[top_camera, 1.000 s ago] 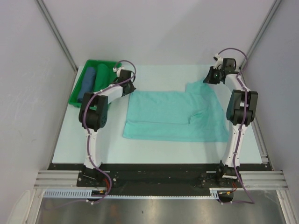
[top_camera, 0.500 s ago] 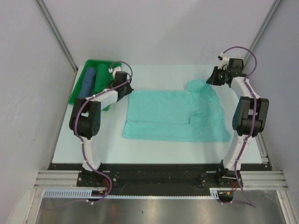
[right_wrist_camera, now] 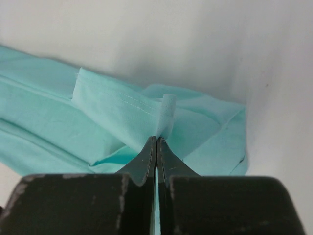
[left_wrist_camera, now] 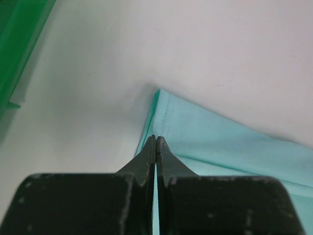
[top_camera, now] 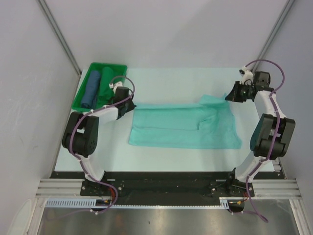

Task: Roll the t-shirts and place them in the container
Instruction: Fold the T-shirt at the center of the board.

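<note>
Two far corners of the t-shirt [top_camera: 181, 128] are in hand, and the step looks like drawing its far edge toward the near side, either the first turn of a roll or a narrowing fold before one. It lies spread across the middle of the pale desk [top_camera: 161, 157], its far strip lifted slightly. A green tray [top_camera: 78, 101] at the far left holds a blue bundle [top_camera: 91, 89] and a dark green bundle [top_camera: 105, 83], seemingly rolled already. The left claw [left_wrist_camera: 155, 142] is pressed together at the shirt's far left corner, apparently nipping the hem, though little cloth shows at its tips. The right claw [right_wrist_camera: 156, 142] is pinching a small raised fold at the far right corner. Next, I judge, both should travel nearward at matching pace and height, keeping the edge straight and taut so the layer lands without wrinkles.
</note>
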Available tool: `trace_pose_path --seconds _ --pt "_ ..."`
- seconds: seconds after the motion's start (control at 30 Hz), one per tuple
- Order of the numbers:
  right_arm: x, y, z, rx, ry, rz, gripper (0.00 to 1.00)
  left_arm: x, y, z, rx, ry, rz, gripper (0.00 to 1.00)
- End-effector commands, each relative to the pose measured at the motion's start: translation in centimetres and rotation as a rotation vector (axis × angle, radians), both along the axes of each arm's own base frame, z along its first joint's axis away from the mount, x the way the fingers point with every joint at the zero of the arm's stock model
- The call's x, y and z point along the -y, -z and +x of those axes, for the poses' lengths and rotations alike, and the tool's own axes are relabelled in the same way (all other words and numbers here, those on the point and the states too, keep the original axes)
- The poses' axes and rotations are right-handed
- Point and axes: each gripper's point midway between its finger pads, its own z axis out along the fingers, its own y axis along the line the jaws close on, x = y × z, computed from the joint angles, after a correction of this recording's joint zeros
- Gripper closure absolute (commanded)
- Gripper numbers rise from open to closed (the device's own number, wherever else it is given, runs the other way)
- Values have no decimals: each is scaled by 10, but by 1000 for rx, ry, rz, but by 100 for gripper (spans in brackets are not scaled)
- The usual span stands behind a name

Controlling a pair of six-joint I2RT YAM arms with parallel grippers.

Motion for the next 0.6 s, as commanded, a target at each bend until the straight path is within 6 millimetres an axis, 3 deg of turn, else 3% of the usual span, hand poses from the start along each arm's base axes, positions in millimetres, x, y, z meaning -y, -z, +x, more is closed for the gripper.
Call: trace_pose_path --seconds 0.0,0.27,0.57 --pt "-6 -15 -25 15 -66 -2 100 2 -31 -3 81 -16 -41 100" --pt "-11 -5 -53 -27 -112 -13 100 -1 -34 -18 80 -17 -33 100" --pt "-7 -13 -64 -2 -100 -39 100 0 -28 -42 66 -18 -36 100"
